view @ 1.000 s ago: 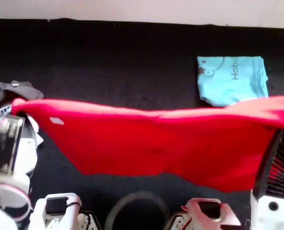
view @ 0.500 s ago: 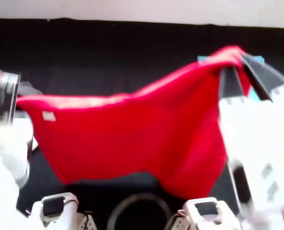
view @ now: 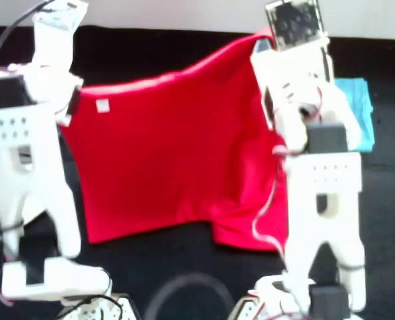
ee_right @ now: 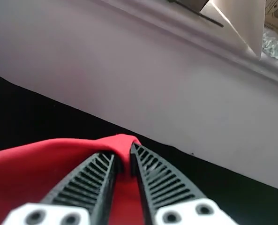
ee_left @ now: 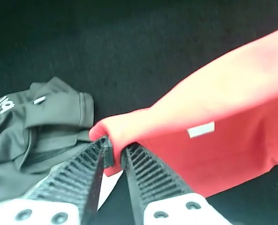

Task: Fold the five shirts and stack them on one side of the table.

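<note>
A red shirt (view: 174, 153) hangs spread in the air between the two raised arms, its lower hem near the dark table. My left gripper (ee_left: 114, 151) is shut on one top corner of the red shirt (ee_left: 214, 126), at the left of the high view. My right gripper (ee_right: 123, 159) is shut on the other corner of the red shirt (ee_right: 45, 164), held higher, near the table's far edge. A folded light-blue shirt (view: 358, 110) lies on the table at the far right, partly hidden by the right arm. A grey shirt (ee_left: 40, 126) lies crumpled below my left gripper.
The black table (view: 164, 63) runs back to a pale wall (ee_right: 129, 79). The two arm bases (view: 84, 303) stand at the near edge with a dark cable loop (view: 184, 293) between them.
Both arms have come down and swung toward the far side, carrying the red shirt down and away. The right corner moved first and now sits highest; the shirt hangs at more of a slant.
</note>
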Motion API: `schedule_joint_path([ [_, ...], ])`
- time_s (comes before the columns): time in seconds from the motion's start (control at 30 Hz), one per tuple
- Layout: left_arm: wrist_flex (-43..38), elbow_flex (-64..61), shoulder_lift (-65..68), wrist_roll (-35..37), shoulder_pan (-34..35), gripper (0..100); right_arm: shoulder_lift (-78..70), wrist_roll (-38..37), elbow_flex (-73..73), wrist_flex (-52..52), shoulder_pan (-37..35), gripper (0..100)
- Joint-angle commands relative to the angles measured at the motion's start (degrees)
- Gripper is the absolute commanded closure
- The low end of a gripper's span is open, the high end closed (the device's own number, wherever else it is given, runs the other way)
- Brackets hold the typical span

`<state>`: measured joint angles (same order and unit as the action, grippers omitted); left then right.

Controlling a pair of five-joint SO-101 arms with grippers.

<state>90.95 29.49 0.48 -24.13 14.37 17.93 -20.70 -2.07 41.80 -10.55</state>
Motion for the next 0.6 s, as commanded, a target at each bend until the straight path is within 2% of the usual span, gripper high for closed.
schedule_joint_path([
  [0.0,-1.1,10.3,7.8,-0.5,-0.7,99,-5.8,-0.7,-6.8,-1.9,1.2,99.2],
  [0.33,-1.3,18.2,31.6,-0.5,-0.8,99,-24.4,-0.7,-8.4,9.1,0.7,99.2],
  [0.57,-1.1,21.0,41.4,-0.4,-0.6,99,-33.0,-0.7,-8.5,17.7,0.3,99.2],
])
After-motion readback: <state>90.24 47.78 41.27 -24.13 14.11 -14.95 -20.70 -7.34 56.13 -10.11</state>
